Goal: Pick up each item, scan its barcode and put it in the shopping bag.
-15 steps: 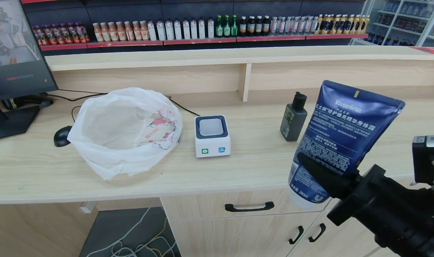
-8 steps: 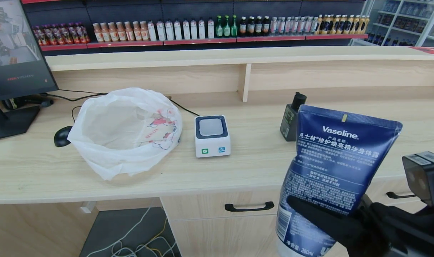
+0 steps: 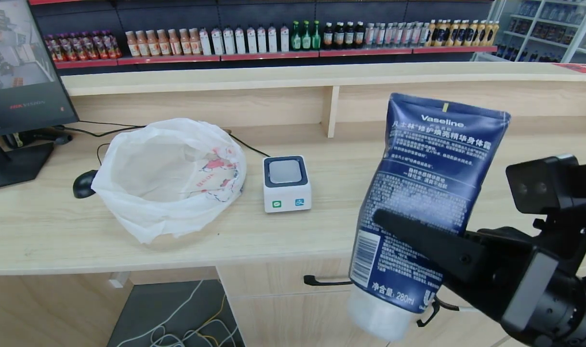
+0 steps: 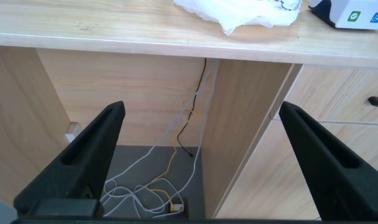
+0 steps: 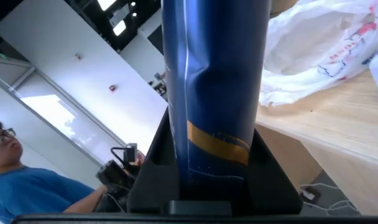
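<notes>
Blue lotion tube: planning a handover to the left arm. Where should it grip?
Probably the upper half of the blue lotion tube, below the crimped end: the right pincer clamps it lower, near the cap. Come from the robot's left, closing across the flat faces.

wooden counter (image 3: 42, 231): bag (image 3: 170, 176), scanner (image 3: 286, 183), mouse (image 3: 83, 184)

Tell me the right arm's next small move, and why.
Probably carry the lotion tube left over the scanner and tip its barcode downward: the right gripper grips the tube right of the scanner, barcode facing the head camera, while the scanner faces up.
</notes>
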### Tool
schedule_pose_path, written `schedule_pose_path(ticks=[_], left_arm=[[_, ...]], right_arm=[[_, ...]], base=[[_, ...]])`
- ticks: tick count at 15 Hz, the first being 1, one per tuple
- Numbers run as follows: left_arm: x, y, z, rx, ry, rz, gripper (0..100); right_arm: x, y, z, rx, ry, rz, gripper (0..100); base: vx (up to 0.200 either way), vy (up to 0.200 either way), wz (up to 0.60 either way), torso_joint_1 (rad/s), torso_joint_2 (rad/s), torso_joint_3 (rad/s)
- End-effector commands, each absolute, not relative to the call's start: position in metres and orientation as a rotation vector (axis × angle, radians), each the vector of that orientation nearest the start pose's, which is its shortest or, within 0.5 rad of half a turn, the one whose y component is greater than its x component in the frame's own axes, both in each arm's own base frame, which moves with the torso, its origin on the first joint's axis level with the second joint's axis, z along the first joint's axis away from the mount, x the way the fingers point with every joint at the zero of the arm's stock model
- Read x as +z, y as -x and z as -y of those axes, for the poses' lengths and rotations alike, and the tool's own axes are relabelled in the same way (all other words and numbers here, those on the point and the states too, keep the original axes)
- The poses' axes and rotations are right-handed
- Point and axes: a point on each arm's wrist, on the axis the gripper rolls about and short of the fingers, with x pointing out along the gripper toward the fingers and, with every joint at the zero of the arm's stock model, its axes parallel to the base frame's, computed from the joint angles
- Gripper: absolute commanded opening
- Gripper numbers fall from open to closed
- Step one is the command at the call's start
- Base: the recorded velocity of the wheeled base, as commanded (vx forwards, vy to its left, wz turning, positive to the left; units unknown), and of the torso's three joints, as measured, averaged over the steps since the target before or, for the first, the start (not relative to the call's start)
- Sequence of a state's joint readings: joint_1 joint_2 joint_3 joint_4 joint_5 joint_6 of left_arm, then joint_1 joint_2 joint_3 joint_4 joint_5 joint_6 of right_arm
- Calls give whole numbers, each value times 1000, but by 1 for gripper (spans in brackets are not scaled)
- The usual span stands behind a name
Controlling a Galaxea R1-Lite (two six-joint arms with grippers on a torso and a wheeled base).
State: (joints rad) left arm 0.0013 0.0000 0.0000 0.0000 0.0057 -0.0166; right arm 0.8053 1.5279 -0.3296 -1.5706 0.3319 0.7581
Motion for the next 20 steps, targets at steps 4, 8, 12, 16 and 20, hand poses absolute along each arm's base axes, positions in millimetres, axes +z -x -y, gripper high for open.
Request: schedule_pose_path(ticks=[4,8,12,16,20], left_arm=[[75,23,0,8,17,0,100],[75,23,0,8,17,0,100],[75,23,0,8,17,0,100],[75,23,0,8,17,0,100],[75,23,0,8,17,0,100]], right_arm=[[219,-152,-172,1285,-803,-30,0],[228,-155,-191,1340,-825,-18,0],[232,-147,-195,1385,-880,-58,0],[230,-148,-194,1380,-895,-78,0],[231,-148,-194,1381,-896,-73,0]], base=[[0,0,0,0,0,0],[0,0,0,0,0,0],[0,0,0,0,0,0],[0,0,0,0,0,0],[0,0,0,0,0,0]])
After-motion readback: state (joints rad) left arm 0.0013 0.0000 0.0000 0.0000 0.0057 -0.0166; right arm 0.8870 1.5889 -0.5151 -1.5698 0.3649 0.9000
